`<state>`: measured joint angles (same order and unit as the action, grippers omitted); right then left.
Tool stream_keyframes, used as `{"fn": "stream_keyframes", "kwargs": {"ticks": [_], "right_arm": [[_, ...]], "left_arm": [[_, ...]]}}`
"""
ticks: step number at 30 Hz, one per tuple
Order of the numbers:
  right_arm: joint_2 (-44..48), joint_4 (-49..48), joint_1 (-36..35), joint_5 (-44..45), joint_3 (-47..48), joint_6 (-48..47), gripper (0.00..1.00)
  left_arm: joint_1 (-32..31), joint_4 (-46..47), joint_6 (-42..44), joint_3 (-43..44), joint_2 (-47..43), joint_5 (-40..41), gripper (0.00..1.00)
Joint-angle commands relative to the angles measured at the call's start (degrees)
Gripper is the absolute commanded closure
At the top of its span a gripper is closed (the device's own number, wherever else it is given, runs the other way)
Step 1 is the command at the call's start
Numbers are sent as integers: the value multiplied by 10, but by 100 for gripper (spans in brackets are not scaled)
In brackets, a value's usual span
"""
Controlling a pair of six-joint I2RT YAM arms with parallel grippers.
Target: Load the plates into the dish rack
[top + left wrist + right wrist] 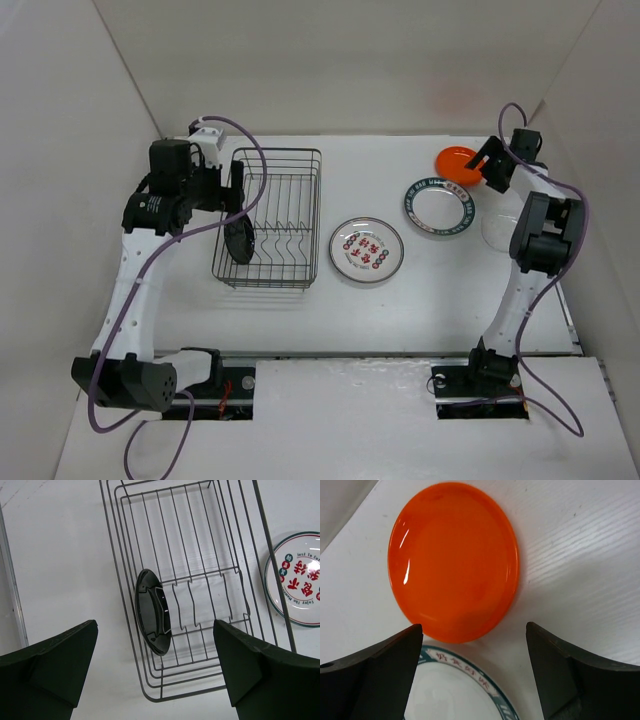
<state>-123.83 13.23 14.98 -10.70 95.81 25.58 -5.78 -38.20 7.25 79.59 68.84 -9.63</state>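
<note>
Tally, one of five racked: black plate (238, 241) is standing in the dish rack (319, 215), four others are lying outside, and I am holding my left gripper (155, 630) and right gripper (474, 627) spread and empty.

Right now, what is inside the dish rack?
Only the small black plate, standing on edge among the tines at one end of the dish rack. From above, the left arm covers part of the rack's left rim.

We reach our left arm (128, 290) forward, its upper end bent inward; the left gripper (155, 625) hangs with 2 fingers (50, 665) spread wide. Our right arm (515, 295) stretches far ahead, the right gripper (474, 627) likewise parted, apparently grasping nothing.
</note>
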Motion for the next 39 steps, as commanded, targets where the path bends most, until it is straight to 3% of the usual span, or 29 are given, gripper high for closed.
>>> {"fn": "stream_keyframes", "kwargs": {"ticks": [1, 17, 23, 24, 26, 27, 35, 39], "right_arm": [[-11, 18, 3, 28, 68, 17, 12], [-111, 129, 3, 86, 190, 64, 21], [-145, 173, 3, 85, 247, 64, 32], [-152, 183, 3, 85, 252, 64, 40], [-160, 194, 3, 90, 263, 64, 46], [-169, 209, 3, 90, 276, 64, 56], [-183, 239, 3, 108, 293, 76, 82], [-183, 244, 3, 108, 293, 88, 100]], "left_arm": [[2, -3, 16, 14, 1, -20, 0], [7, 2, 11, 8, 22, -31, 0], [7, 2, 0, 8, 33, -26, 0], [7, 2, -6, 13, 33, -26, 0], [7, 2, -6, 19, 38, -26, 0], [7, 2, -6, 19, 38, -26, 0], [41, 2, 0, 24, 44, -51, 0], [62, 2, 12, 13, 44, -58, 0]]}}
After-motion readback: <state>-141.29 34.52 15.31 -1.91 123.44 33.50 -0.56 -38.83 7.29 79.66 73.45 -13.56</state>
